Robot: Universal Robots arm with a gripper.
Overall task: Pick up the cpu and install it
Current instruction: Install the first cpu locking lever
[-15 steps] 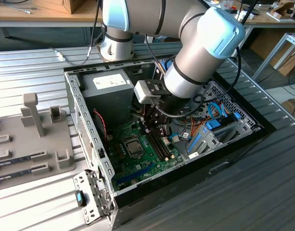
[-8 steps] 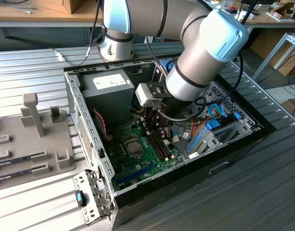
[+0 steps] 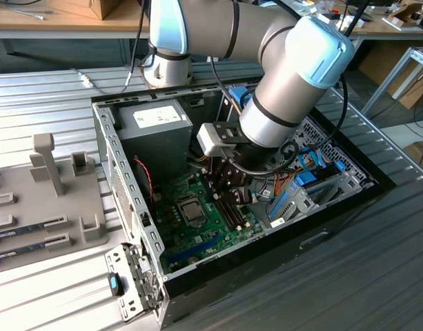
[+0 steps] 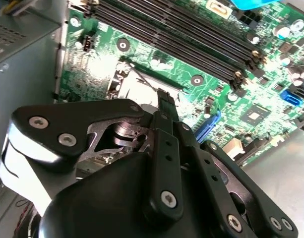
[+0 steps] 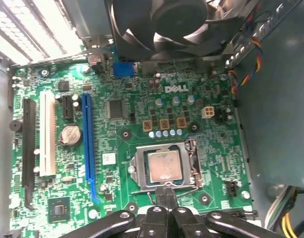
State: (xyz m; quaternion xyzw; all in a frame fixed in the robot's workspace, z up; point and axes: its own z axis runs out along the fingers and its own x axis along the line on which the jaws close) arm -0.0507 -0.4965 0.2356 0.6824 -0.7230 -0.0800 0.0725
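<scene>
The cpu point(image 5: 163, 166), a flat silvery square, lies in its socket on the green motherboard point(image 5: 127, 89); its pale top is also seen in the second wrist view point(image 4: 137, 89). In the exterior view the socket point(image 3: 191, 209) sits mid-board inside the open computer case. My gripper point(image 5: 165, 192) hangs just above the board at the socket's edge, its black fingers point(image 4: 165, 99) drawn together with nothing between them. Seen from the exterior view, the gripper point(image 3: 225, 196) is a little toward that view's right of the socket, over the memory slots.
A grey power-supply box point(image 3: 156, 127) stands behind the board, and a black fan point(image 5: 161, 20) lies past the socket. Memory slots point(image 4: 181, 29), a blue expansion slot point(image 5: 87, 144) and coloured cables point(image 3: 301, 181) crowd the case. A grey fixture tray point(image 3: 52, 200) lies outside the case.
</scene>
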